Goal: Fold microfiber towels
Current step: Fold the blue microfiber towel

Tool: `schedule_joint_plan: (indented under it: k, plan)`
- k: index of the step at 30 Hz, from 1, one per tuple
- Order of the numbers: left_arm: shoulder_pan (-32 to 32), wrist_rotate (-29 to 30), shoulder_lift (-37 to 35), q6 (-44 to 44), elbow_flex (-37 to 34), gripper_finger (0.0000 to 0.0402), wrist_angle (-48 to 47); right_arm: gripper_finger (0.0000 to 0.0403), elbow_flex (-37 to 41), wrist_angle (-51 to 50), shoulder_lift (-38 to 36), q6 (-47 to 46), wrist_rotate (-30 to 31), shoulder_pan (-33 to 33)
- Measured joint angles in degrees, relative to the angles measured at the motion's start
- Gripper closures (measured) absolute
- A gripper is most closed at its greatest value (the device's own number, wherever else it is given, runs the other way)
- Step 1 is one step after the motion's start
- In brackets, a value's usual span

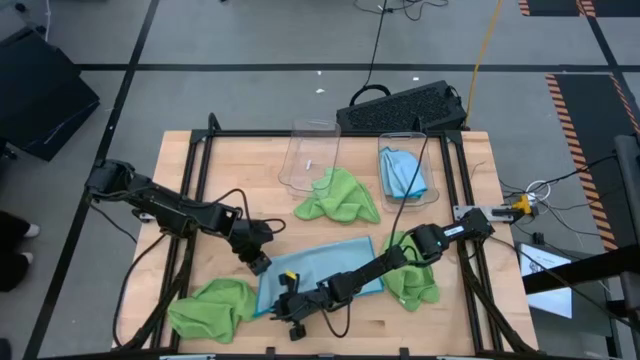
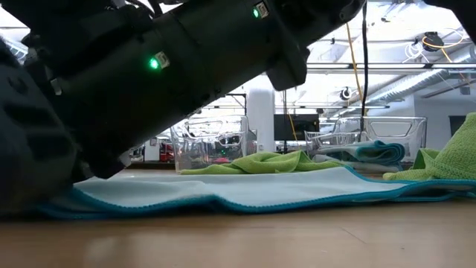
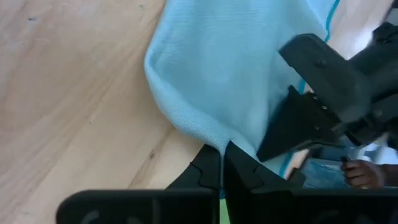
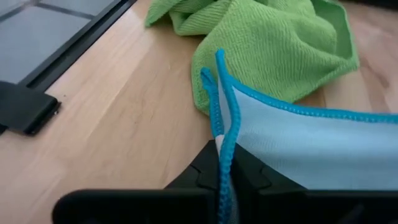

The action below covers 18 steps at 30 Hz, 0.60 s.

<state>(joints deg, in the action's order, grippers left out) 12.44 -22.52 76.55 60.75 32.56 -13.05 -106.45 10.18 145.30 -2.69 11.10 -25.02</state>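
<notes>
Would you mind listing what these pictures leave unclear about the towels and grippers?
- Low view: a dark arm fills the near left, hiding the left gripper and that end of the flat light blue microfiber towel.
- High view: the right gripper is too small to show its pinch on the hem.
- Left wrist view: the left gripper pinches a towel edge; the picture's edge cuts off the rest.
- Clear plastic bin: how many blue towels it holds is unclear.

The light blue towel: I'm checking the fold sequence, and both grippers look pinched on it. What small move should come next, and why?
Probably lift both pinched corners together and carry them across the towel. The left gripper and the right gripper are each shut on the light blue towel, which lies spread flat on the table, already folded in half once. That edge must rise before it can be laid over.
</notes>
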Motion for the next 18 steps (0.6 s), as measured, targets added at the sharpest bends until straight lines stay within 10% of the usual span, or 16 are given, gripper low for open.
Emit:
schedule_joint_plan:
  k: [10, 18]
  plan:
    - [-0.91, -2.84, -10.19, 4.65, -0.02, 0.0399, 0.71, 0.0398, 0.33, -10.26, -7.80, -4.75, 0.85, -0.17]
    - [0.45, 5.80, -27.27, 15.23, -0.02, 0.0400, 7.74, 0.0398, 0.24, -16.46, -19.35, -7.58, 0.80, 1.44]
